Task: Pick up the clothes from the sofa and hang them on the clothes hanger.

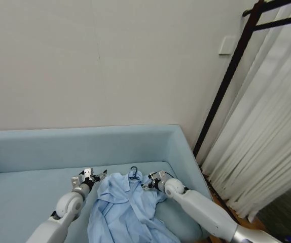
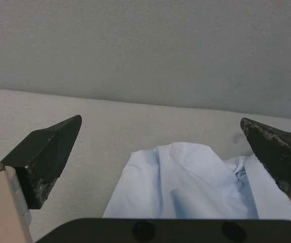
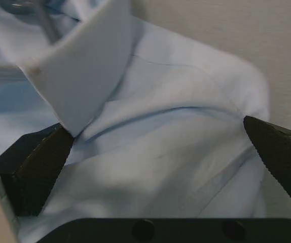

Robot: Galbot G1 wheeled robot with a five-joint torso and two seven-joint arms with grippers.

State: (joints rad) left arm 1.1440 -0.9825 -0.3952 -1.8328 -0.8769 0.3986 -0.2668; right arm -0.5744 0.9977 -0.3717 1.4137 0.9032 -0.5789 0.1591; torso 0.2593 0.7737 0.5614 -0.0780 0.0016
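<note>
A light blue shirt [image 1: 125, 207] lies crumpled on the pale blue sofa seat [image 1: 29, 197], with a dark hanger hook [image 1: 134, 170] poking out at its collar. My left gripper [image 1: 96, 176] rests at the shirt's left shoulder, open; in the left wrist view its fingers [image 2: 46, 157] stand wide apart with the shirt [image 2: 186, 185] between and beyond them. My right gripper [image 1: 149, 180] is at the shirt's right shoulder, open; in the right wrist view the collar [image 3: 84, 76] and shoulder cloth [image 3: 176, 152] lie between its spread fingertips [image 3: 280, 157].
The sofa's backrest [image 1: 84, 144] and right armrest [image 1: 183, 157] wall in the seat. A dark clothes rack pole [image 1: 226, 81] leans up at the right, with its bars [image 1: 280, 15] at the top corner. White curtains [image 1: 267, 136] hang beyond it.
</note>
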